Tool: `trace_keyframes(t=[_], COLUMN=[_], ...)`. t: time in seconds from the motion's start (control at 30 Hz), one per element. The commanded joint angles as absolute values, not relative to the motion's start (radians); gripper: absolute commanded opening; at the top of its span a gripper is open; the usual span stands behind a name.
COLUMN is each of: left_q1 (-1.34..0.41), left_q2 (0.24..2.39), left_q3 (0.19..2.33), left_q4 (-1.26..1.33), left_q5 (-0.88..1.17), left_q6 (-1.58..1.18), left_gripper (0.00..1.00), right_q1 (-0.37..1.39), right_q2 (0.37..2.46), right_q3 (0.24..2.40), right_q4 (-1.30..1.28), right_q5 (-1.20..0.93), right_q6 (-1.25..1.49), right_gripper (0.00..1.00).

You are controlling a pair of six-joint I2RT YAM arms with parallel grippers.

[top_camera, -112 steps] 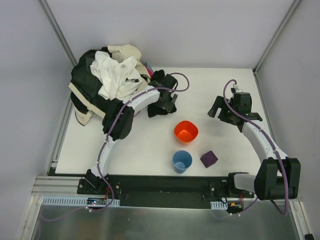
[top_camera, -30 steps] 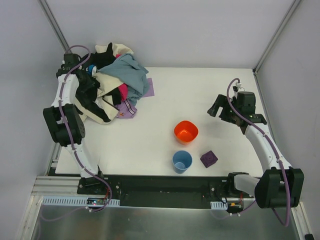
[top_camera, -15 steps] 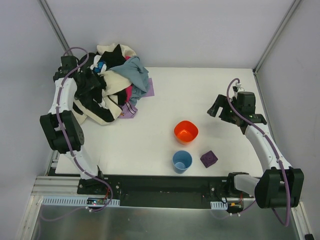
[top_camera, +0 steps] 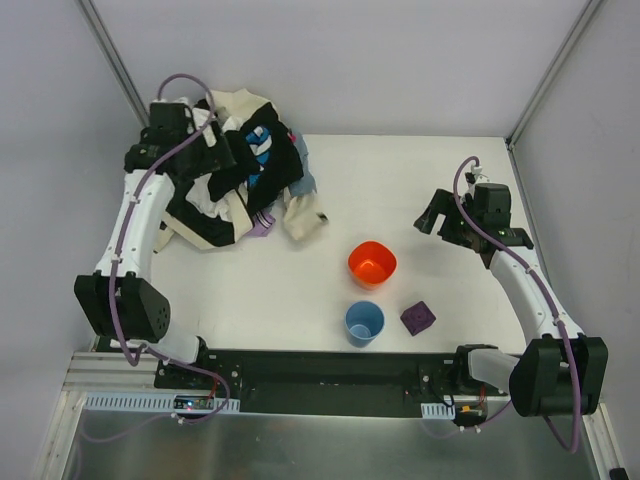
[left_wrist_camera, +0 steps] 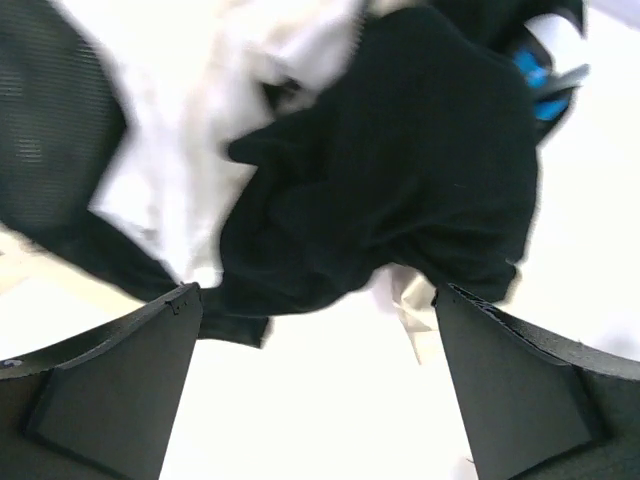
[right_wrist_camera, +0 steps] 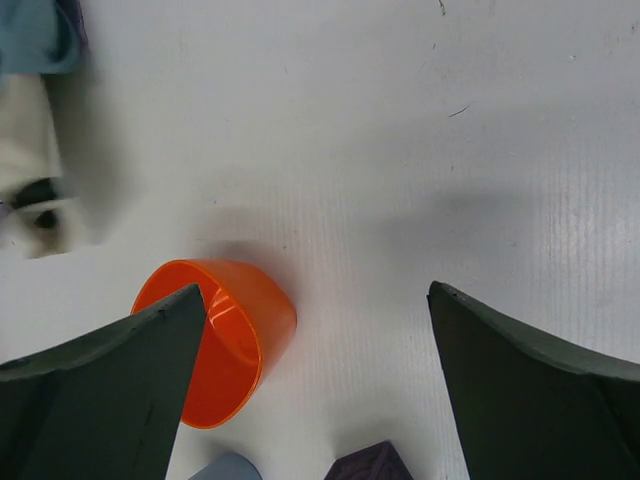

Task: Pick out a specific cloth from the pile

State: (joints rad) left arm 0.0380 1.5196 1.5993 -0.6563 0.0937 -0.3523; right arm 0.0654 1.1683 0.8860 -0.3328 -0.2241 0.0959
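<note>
Top external: left fingers (top_camera: 222,152) spread over the pile (top_camera: 212,218), cloth (top_camera: 260,228) plainly showing.

table (top_camera: 420,190) white | pile (top_camera: 225,185) far-left | orange bowl (top_camera: 372,264) centre | blue cup (top_camera: 364,323), purple block (top_camera: 418,318) nearer (side by side)

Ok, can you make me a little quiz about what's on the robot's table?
1. True or false: the orange bowl stands apart from the pile.
2. Fill in: the jaws of the right gripper are ____.
3. Which is nearest the blue cup? A) purple block B) pile C) right gripper
Key: 1 true; 2 open; 3 A.
</note>
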Motion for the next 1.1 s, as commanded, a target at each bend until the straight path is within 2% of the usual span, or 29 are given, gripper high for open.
trace_keyframes(t=[0.0,0.33,0.53,0.67,0.9,1.07], left_q1=[-0.141,-0.365,-0.393,-0.391,-0.347,-0.314], left_q2=[1.569,1.893,2.054,2.095,2.143,2.067], left_q3=[1.634,1.706,1.790,1.798,1.783,1.738], left_q4=[-0.670,-0.672,-0.702,-0.719,-0.730,-0.729], left_q5=[0.045,-0.176,-0.300,-0.376,-0.377,-0.374], left_q6=[-0.290,-0.247,-0.258,-0.259,-0.270,-0.278], left_gripper=[0.99,0.99,0.99,0.99,0.99,0.99], right_q1=[0.067,0.067,0.067,0.066,0.067,0.067], right_q2=[1.161,1.137,1.134,1.134,1.147,1.146], right_q3=[0.882,0.870,0.868,0.865,0.867,0.867], right_q4=[-0.318,-0.334,-0.339,-0.339,-0.333,-0.333], right_q5=[-0.232,-0.209,-0.204,-0.202,-0.212,-0.209], right_q6=[0.092,0.071,0.066,0.066,0.069,0.068], right_gripper=[0.96,0.96,0.96,0.96,0.96,0.96])
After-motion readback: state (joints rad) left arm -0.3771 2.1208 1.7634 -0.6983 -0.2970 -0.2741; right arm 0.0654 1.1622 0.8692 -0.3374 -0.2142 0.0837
